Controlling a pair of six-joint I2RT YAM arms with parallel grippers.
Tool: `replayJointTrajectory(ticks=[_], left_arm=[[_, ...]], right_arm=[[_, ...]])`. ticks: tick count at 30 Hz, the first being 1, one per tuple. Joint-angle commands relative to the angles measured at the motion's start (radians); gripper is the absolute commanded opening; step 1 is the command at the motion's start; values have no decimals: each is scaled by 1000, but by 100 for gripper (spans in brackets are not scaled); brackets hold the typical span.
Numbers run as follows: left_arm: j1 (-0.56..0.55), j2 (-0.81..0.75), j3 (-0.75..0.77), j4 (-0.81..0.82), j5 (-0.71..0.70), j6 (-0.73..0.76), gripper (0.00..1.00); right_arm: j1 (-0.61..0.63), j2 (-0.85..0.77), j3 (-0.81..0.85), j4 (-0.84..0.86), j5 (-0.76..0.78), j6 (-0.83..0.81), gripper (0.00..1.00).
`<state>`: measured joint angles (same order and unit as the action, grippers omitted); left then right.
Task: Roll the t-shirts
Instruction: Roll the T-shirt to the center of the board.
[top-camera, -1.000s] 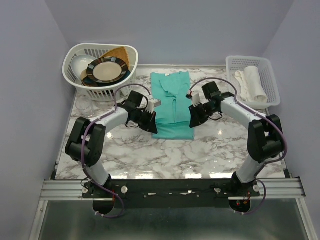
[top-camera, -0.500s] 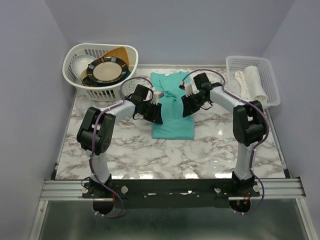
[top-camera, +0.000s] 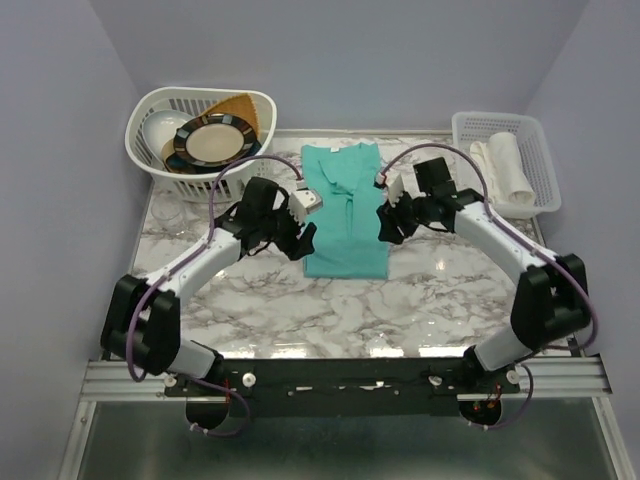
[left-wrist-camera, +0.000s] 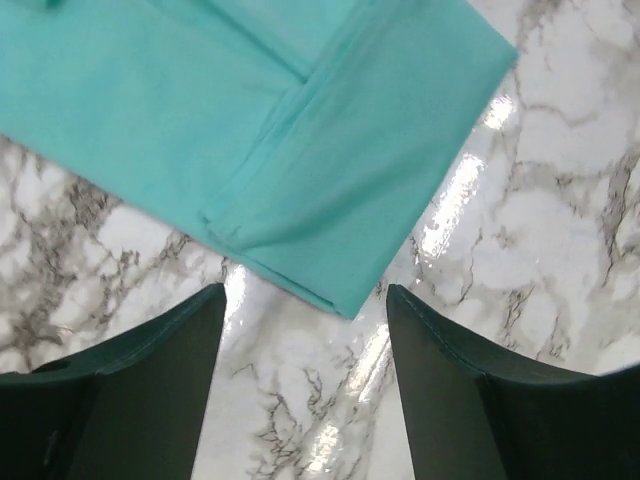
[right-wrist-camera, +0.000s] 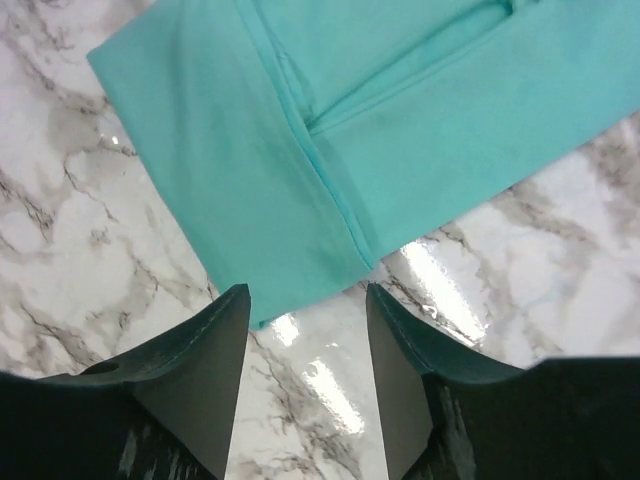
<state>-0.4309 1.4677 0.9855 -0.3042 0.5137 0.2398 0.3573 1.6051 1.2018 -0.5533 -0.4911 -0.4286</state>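
One teal t-shirt (top-camera: 345, 215) lies flat on the marble table, its sides folded in to make a long strip with the neck at the far end. My left gripper (top-camera: 302, 240) hovers at the strip's near left edge. In the left wrist view that gripper (left-wrist-camera: 306, 292) is open over bare marble, a folded corner of the shirt (left-wrist-camera: 250, 130) just beyond its fingertips. At the strip's right edge my right gripper (top-camera: 386, 228) is also open (right-wrist-camera: 306, 290) with nothing between its fingers, and the shirt's hem (right-wrist-camera: 400, 130) lies just ahead of it.
A white laundry basket (top-camera: 150, 150) holding plates stands at the back left. A white tray (top-camera: 540, 150) with a folded white towel (top-camera: 503, 168) sits at the back right. The table's near edge runs just above the arm bases.
Both grippers have opened and let go of the shirt. Both arms reached toward the shirt's middle, then drew back to its near side edges.
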Motion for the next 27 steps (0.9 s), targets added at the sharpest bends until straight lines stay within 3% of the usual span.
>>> replayJointTrajectory(ticks=[1,4,10,16,20,23,25,26,27], left_arm=[[-120,-168,-214,121,-9,475,76],[-204,-190,-327,229,-73,585,76],[-255,-115,-380,375,-119,630,72],[-279,-41,-361,357,-181,712,69],[-298,6,-343,312,-222,766,60],[-302,46,-323,266,-238,792,46],[-305,81,-279,174,-238,794,31],[-305,98,-248,119,-235,788,21],[-308,123,-170,9,-231,758,2]], right_arm=[[51,-218,-207,168,6,-315,60],[63,-246,-248,194,34,-302,60],[66,-272,-246,164,71,-161,60],[69,-376,-362,171,54,-168,60],[71,-396,-396,168,57,-179,60],[71,-412,-416,187,52,-180,60],[78,-422,-435,196,46,-203,60],[83,-447,-450,216,45,-220,60],[91,-464,-488,233,48,-240,60]])
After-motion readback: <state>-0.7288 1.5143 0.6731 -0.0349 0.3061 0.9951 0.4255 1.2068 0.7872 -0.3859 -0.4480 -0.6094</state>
